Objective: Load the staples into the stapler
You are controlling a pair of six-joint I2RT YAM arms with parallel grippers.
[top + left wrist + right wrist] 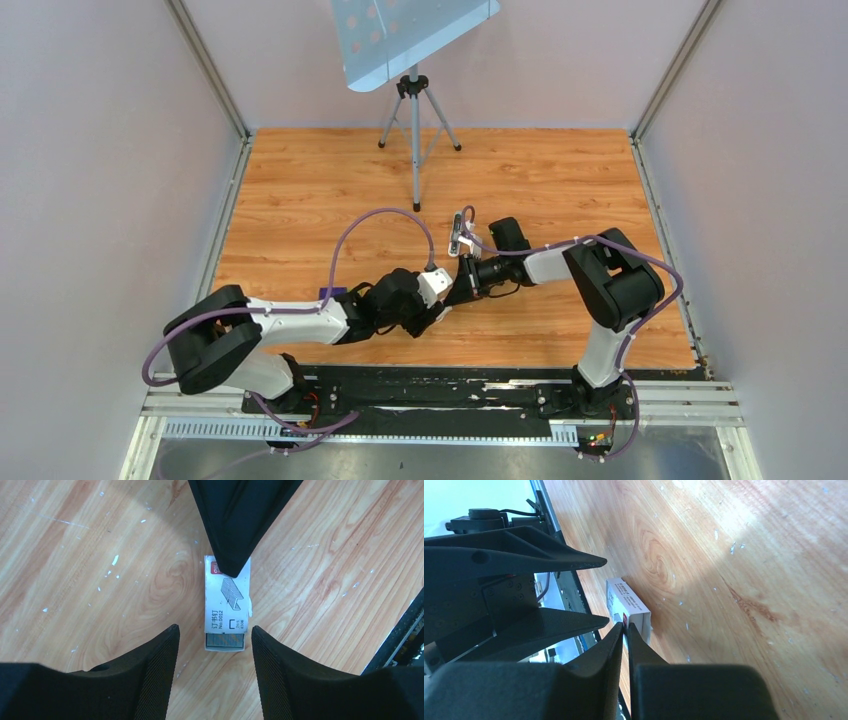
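The staple box (225,605) is held above the tabletop (75,555), between the wide-spread fingers of the released left pincer (214,628). The right pincer (625,625) is clenched, its tips touching one end of the box.

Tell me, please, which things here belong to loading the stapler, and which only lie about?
For the job: staple box, open end showing staples; stapler; left claw, open around the box; right claw, shut, at the box's other end.
Lying about: purple block; tripod stand.
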